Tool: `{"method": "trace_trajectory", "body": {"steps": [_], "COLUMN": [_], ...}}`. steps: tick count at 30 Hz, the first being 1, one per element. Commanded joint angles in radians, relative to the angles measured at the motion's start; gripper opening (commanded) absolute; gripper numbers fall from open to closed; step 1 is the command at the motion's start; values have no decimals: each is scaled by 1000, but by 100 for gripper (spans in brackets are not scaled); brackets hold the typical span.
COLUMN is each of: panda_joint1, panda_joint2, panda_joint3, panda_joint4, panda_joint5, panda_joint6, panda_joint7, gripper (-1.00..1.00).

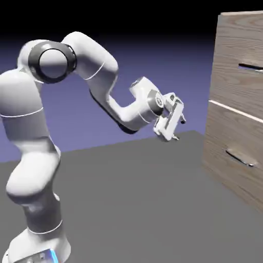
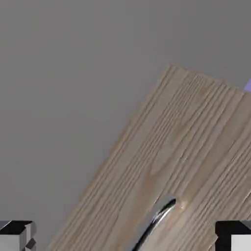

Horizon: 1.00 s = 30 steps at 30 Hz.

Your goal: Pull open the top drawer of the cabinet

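End effector (image 1: 173,125) spread wide, empty, well apart from cabinet (image 1: 233,133); bare table (image 1: 144,195) between.

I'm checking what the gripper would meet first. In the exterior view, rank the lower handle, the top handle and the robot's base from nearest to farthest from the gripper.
From the open gripper:
1. Lower handle, right, below.
2. Top handle, right, above; clearly farther than 1.
3. Robot's base, bottom left.

Tall light brown wood-grain cabinet (image 1: 233,97): fronts divided by one pale line. Thin dark bar handle (image 1: 250,66) above; greyish bowed handle (image 1: 240,157) below (glinting silver in the hand view). Matte grey table (image 1: 133,200). White glossy arm (image 1: 46,118), black-banded.
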Motion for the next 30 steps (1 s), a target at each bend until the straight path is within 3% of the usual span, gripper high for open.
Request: {"method": "trace_trajectory", "body": {"steps": [1, 30], "panda_joint1": [-17, -490], "panda_joint2": [20, 591], "panda_joint3": [22, 652], "panda_joint4": [18, 543], "panda_joint5": [-35, -1049], "panda_joint6": [-4, -125], "panda_joint7": [-44, -1305], "gripper": [0, 0]}}
